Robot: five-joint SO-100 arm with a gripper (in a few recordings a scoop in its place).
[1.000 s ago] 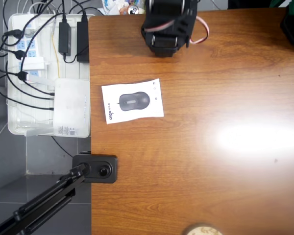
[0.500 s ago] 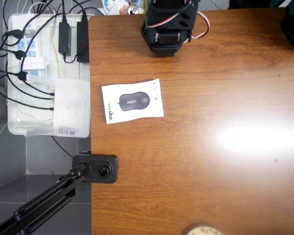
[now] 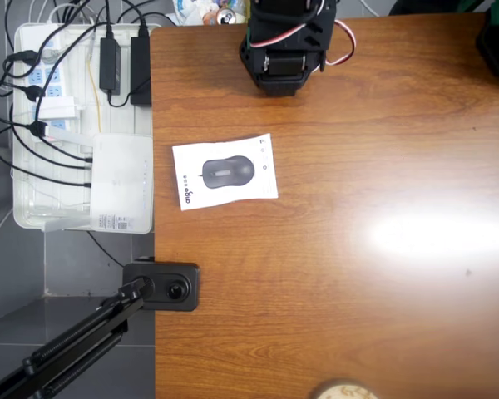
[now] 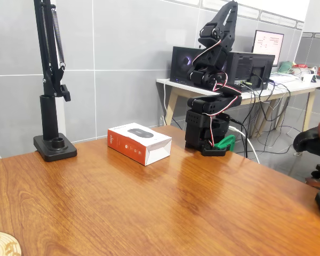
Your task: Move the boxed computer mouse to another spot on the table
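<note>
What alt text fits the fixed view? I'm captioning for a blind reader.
A flat white box with an orange-red side, picturing a grey mouse, lies on a glossy reddish-brown wooden table. Right of it stands a folded black robot arm, apart from the box; a black stand is left.

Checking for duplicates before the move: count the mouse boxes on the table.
1. The boxed computer mouse lies flat on the table, near its left edge in the overhead view, below the folded arm's base. Nothing hides another.
</note>
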